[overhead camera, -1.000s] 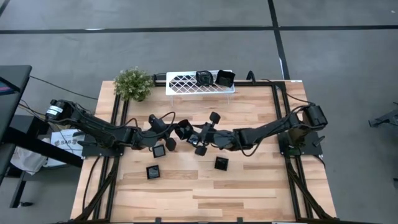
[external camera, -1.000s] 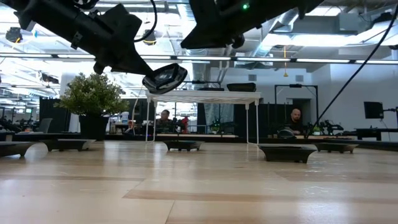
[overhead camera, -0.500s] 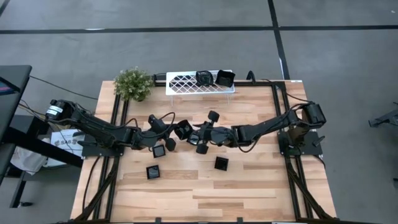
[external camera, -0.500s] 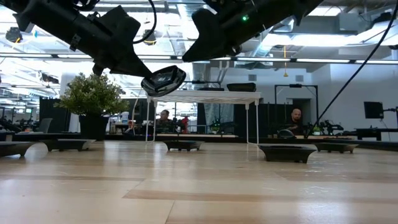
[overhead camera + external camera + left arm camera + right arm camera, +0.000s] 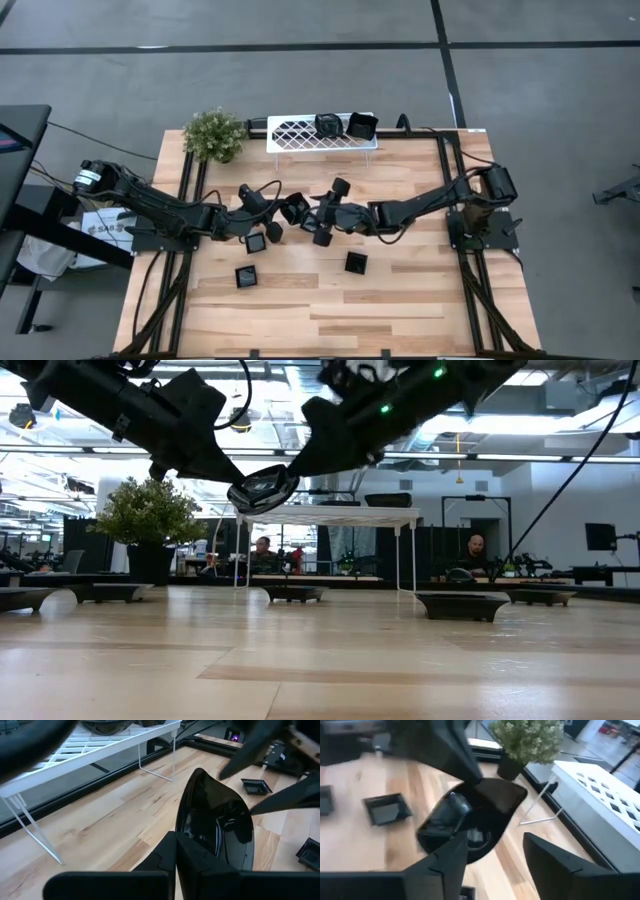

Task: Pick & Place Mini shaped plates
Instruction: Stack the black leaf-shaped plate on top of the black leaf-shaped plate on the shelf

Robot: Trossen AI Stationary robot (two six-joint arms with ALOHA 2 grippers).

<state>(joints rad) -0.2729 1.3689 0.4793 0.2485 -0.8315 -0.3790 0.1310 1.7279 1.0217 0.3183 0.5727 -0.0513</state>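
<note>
Here the step in hand looks like a mid-air handover of one mini plate (image 5: pixel 264 487) over the middle of the table (image 5: pixel 400 300). The left gripper (image 5: pixel 287 210) is clenched on the plate's edge and holds it tilted, clear of the wood. The right gripper (image 5: pixel 322 208) faces it from the other side with its fingers (image 5: pixel 547 860) spread wide; in the right wrist view the plate sits between them, not yet pinched.

To do this well, I judge the right gripper should ease forward until the free rim lies well between its fingers, away from the left fingers (image 5: pixel 172 857), then close squarely on that rim. The dish is glossy and thin, so a shallow bite could let it swing or slip. The left gripper should let go only once the right one is firmly shut.

Other plates lie flat on the table near the arms (image 5: pixel 355 262) (image 5: pixel 246 276), and two rest on the white rack (image 5: pixel 300 131) at the far edge, beside the potted plant (image 5: pixel 214 133)
</note>
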